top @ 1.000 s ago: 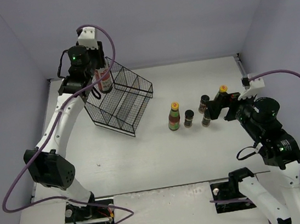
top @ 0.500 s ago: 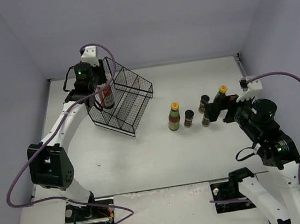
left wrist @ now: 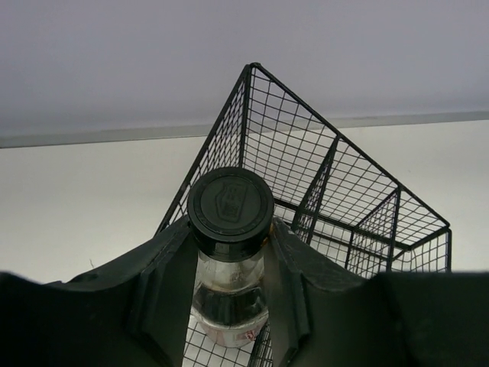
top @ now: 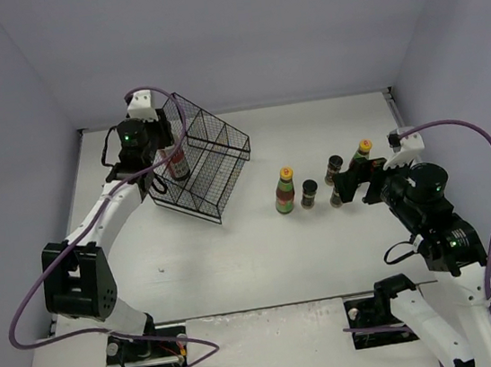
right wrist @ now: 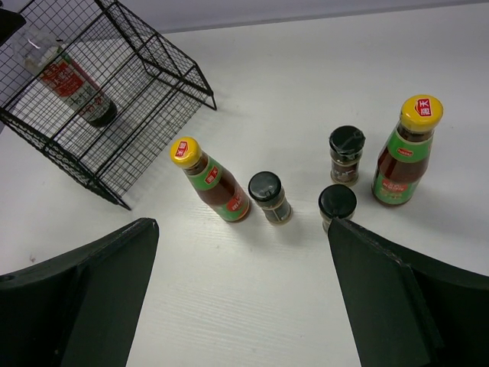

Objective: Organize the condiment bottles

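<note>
One tall clear bottle [left wrist: 230, 210] is gripped below its cap by the left hand [left wrist: 229, 267]; it is judged rigid, slippery and breakable. Right hand [right wrist: 241, 306] is held wide open, empty.

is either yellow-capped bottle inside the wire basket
No, both yellow-capped bottles stand on the table outside the wire basket, which has only the tall clear bottle in it.

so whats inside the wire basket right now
Only the tall clear bottle, gripped at its neck by the left gripper. Whether its base touches the basket floor can't be seen.
</note>
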Controlling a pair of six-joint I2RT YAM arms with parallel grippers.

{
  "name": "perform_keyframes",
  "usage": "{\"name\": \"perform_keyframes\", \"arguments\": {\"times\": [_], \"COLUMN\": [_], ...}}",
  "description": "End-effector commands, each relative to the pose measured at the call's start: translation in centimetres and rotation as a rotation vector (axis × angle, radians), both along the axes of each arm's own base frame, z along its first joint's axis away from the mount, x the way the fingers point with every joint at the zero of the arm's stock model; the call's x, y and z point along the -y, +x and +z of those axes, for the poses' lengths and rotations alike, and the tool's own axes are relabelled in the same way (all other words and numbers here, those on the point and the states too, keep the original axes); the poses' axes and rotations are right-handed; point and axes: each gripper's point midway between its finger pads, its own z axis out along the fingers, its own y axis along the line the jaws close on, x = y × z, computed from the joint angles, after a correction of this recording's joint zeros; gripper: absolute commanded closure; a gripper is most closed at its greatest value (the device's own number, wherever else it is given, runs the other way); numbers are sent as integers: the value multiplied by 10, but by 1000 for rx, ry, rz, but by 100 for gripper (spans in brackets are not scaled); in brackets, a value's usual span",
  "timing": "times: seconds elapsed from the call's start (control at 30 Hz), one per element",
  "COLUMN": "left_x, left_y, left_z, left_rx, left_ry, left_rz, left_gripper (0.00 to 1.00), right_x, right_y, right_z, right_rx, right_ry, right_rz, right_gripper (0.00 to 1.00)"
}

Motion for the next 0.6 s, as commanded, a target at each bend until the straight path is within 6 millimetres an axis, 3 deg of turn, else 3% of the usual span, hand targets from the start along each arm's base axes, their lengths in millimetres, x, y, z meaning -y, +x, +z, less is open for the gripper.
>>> {"name": "perform_keyframes", "arguments": {"times": [0.0, 0.2, 0.37, 0.57], "left_x": [1, 3, 1, 4], "left_y": [-14, -21, -25, -46], "left_z": [125, 123, 123, 150], "left_rx": [353, 324, 298, 229], "left_ry": [-94, -86, -78, -79], "left_rz": [-32, -51, -50, -76], "left_gripper": [63, 42, 33, 26], "right_x": [-7, -7, -8, -5], "right_y": [6, 6, 6, 6], "right_z": [19, 19, 20, 28], "right_rx": [75, 75, 75, 91], "right_ry": [32, 32, 31, 18], "right_rz": [25, 28, 30, 22], "right_gripper": [0, 0, 0, 0]}}
